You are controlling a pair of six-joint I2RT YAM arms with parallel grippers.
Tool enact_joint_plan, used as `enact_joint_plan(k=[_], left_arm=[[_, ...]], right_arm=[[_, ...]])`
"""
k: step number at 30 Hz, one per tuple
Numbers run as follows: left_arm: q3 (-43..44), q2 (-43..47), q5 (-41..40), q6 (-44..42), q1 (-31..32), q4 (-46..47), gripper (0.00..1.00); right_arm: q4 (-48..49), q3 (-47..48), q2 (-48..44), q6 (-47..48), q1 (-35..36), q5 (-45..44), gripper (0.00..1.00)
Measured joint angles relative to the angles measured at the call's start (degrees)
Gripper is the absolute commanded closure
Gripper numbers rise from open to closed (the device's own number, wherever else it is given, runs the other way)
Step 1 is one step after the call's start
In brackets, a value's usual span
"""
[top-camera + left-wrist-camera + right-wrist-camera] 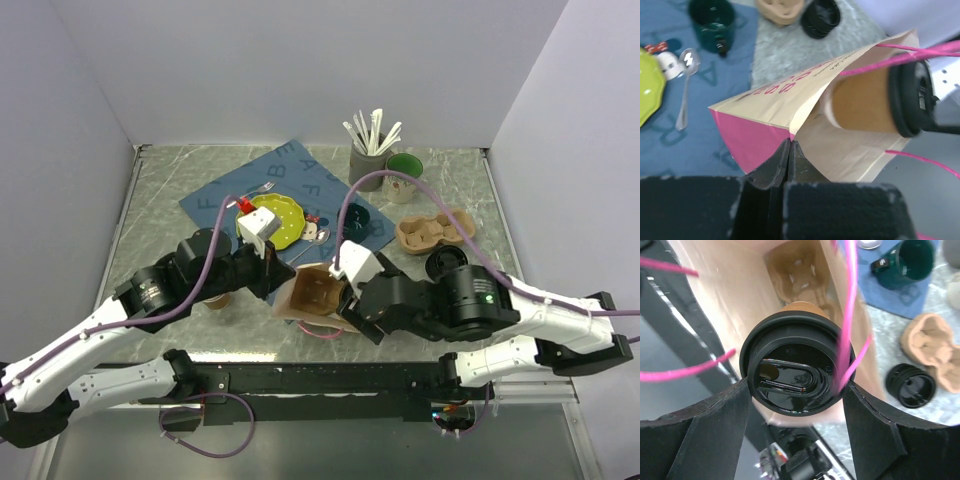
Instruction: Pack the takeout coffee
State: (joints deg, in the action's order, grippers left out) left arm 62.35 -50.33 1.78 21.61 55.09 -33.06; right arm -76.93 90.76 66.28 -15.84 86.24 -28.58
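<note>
Kraft-paper takeout coffee (797,371) sits clamped in the right hand (796,390) — left hand (790,149), closed, pinches the bag (767,100).

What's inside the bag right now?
A pulp carrier lies at the bottom of the bag, and the coffee pokes base-first into the mouth. Its lid hides the rest of the floor.

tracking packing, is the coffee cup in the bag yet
Partly in: the coffee cup has its base inside the bag mouth, lid outside, in the right claw.
</note>
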Motion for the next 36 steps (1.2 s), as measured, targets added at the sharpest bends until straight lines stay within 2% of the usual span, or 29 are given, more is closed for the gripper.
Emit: enact_joint_plan(k=[2,4,5,8,10,20,31,34,36], left_arm=[[-1.6,0.4,2.0,-1.0,0.0,2.1,0.99],[-2.3,0.0,3.9,-1.5,0.0,3.9,0.94],[-2.7,0.0,4.7,-1.6,0.0,4.6,0.79],[-4.7,1.4,5.9,-1.6,0.0,6.0,0.48],[-5.3,2.7,5.9,-1.2,0.0,5.0,0.44],[-2.6,6.6,6.7,0.8,0.0,-8.6,0.41],[-2.0,6.3,9.6,3.2,0.0,-11.5,0.42],[-2.0,5.3,10.3,3.1,0.0,-10.7,0.49],[-2.0,4.6,10.6,3.1,0.0,-10.1,0.58]], right_arm=[[-0.2,0.0,1.5,0.0,0.9,-2.4,0.51],[-0.3,0.0,2.7,0.0,1.6,-4.4,0.52],[-0.3,-0.1,3.1,-0.1,2.0,-5.3,0.52],[-0.3,-1.3,3.4,-0.9,3.3,-7.2,0.52],[-0.4,-2.8,3.4,-1.9,4.5,-8.5,0.52],[-0.6,-7.6,7.6,-10.6,13.3,-12.3,0.52],[-0.5,-8.4,10.0,-18.3,16.8,-13.7,0.53],[-0.6,-9.2,10.0,-19.6,17.0,-14.2,0.53],[-0.7,-9.5,10.0,-20.2,17.0,-14.5,0.53]])
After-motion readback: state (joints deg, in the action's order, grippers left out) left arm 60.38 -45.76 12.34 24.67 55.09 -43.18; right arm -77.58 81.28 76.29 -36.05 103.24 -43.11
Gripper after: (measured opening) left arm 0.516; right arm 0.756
